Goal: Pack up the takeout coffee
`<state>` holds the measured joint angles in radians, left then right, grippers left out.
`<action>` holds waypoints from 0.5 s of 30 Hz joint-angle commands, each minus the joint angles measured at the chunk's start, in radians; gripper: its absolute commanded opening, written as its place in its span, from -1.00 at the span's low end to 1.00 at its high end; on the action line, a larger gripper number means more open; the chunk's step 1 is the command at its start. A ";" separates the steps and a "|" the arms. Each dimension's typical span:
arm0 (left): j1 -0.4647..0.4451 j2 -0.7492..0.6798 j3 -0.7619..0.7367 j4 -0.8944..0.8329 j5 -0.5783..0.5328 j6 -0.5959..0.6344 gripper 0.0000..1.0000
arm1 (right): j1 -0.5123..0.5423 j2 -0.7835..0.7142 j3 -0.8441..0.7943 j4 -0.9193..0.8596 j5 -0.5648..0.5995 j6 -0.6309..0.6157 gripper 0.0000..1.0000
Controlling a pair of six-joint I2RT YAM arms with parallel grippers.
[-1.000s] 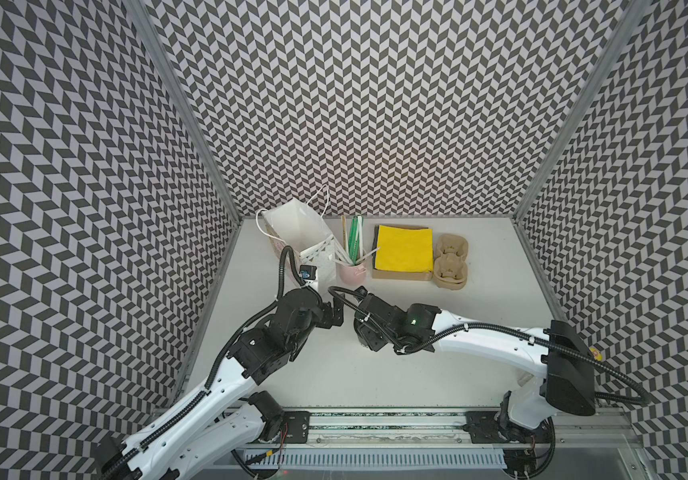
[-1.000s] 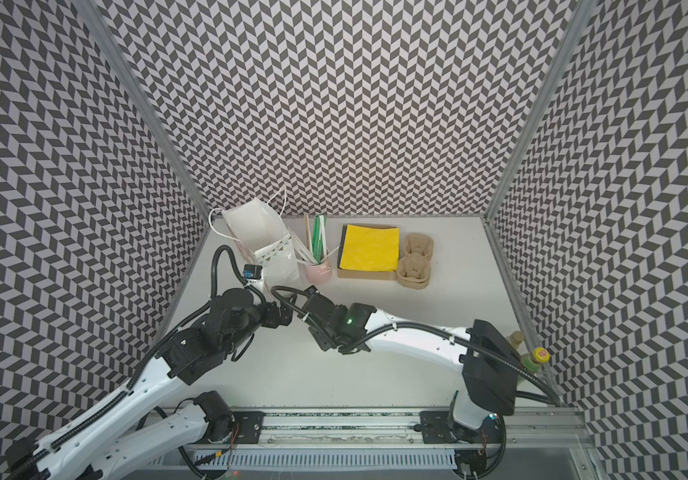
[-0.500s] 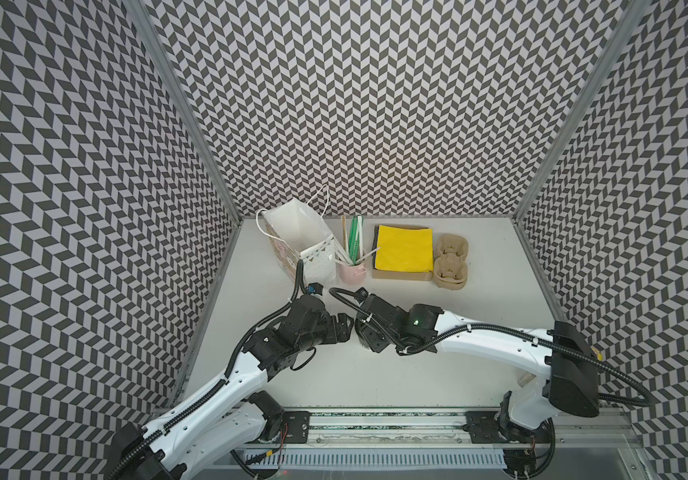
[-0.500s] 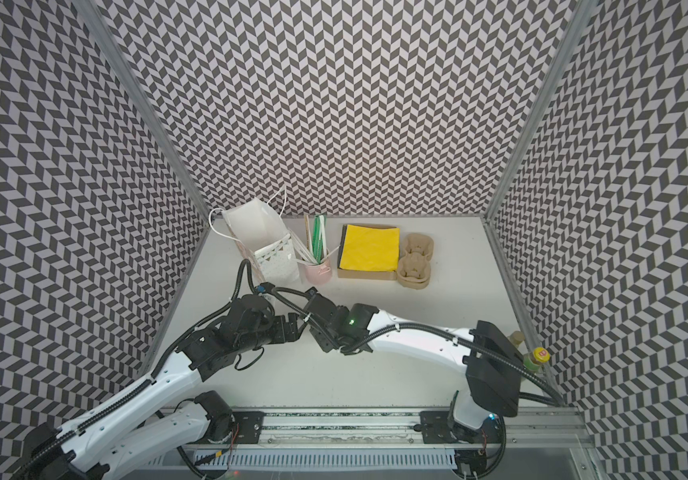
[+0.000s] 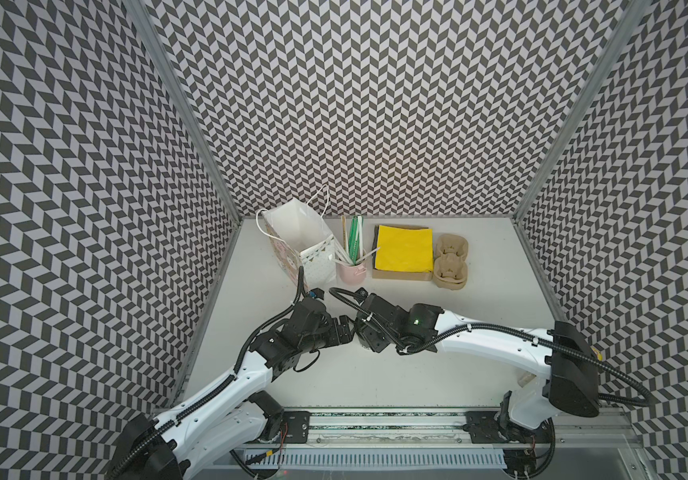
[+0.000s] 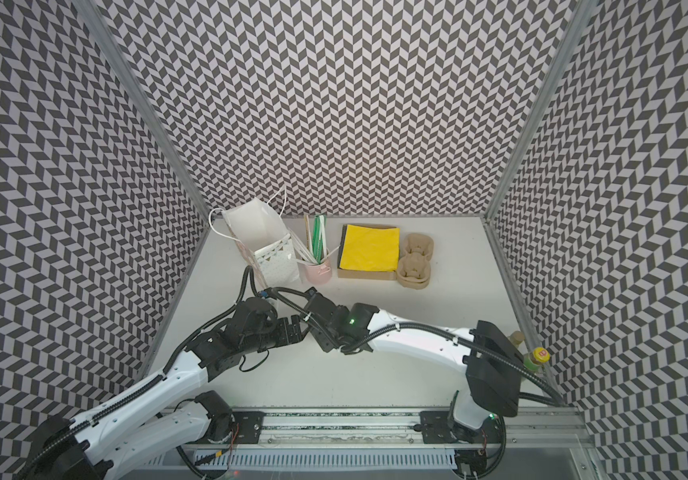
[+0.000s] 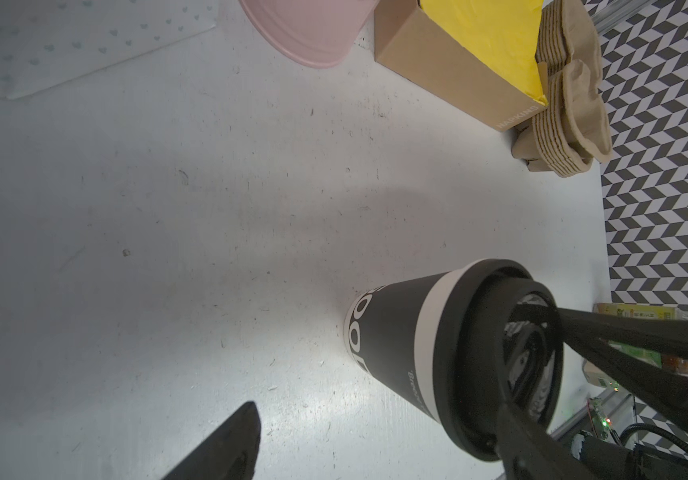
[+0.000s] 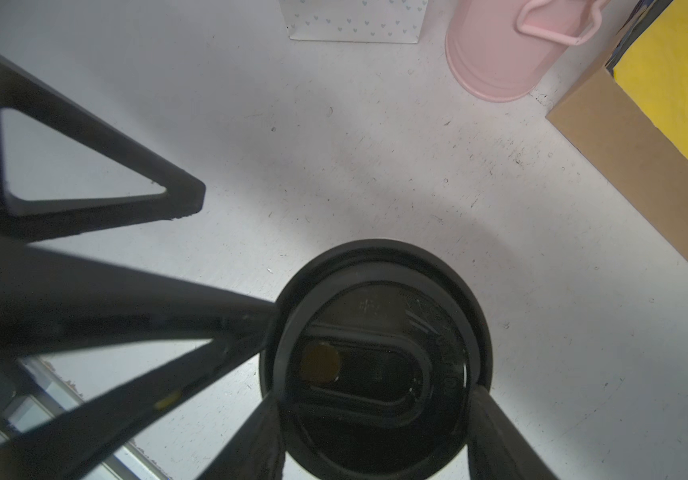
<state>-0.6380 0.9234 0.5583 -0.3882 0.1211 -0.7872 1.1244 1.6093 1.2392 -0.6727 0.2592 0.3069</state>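
The takeout coffee [image 7: 396, 332] is a black paper cup with white lettering and a black lid [image 8: 375, 316]. It stands upright on the white table, left of centre. My right gripper [image 8: 373, 409] comes down from above and is shut on the lid, one finger on each side of the rim. In both top views this gripper [image 5: 369, 340] hides the cup. My left gripper [image 7: 375, 411] is open and reaches in level from the left [image 5: 348, 330]. One of its fingers [image 8: 251, 328] touches the lid's rim; the other [image 8: 184, 195] stands apart from it, with nothing held.
At the back stand an open white paper bag [image 5: 300, 241], a pink cup with straws [image 5: 350, 270], a cardboard box topped with yellow napkins [image 5: 404, 249] and stacked pulp cup carriers [image 5: 452, 262]. A bottle [image 6: 537, 357] sits by the right wall.
My left gripper has swung from near the bag over to the cup, and its finger now meets the lid. Its jaws narrowed slightly. The right gripper kept its hold and place.
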 commanded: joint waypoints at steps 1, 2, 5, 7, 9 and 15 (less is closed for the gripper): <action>0.017 0.021 0.007 0.038 0.011 -0.014 0.76 | 0.003 0.008 -0.030 -0.071 -0.053 -0.007 0.23; 0.022 0.027 0.005 0.041 0.008 -0.014 0.75 | 0.003 0.005 -0.032 -0.071 -0.053 -0.008 0.23; 0.051 0.038 0.002 0.049 0.013 -0.011 0.71 | 0.003 0.004 -0.038 -0.067 -0.058 -0.009 0.23; 0.071 0.041 0.000 0.059 0.020 -0.010 0.70 | 0.003 0.004 -0.041 -0.067 -0.062 -0.011 0.22; 0.077 0.047 -0.004 0.076 0.031 -0.010 0.69 | 0.003 0.004 -0.046 -0.064 -0.064 -0.013 0.23; 0.077 0.083 -0.026 0.108 0.051 -0.011 0.67 | 0.003 0.004 -0.052 -0.056 -0.072 -0.018 0.23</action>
<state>-0.5640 0.9993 0.5541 -0.3218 0.1539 -0.7872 1.1233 1.6028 1.2270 -0.6579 0.2504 0.2955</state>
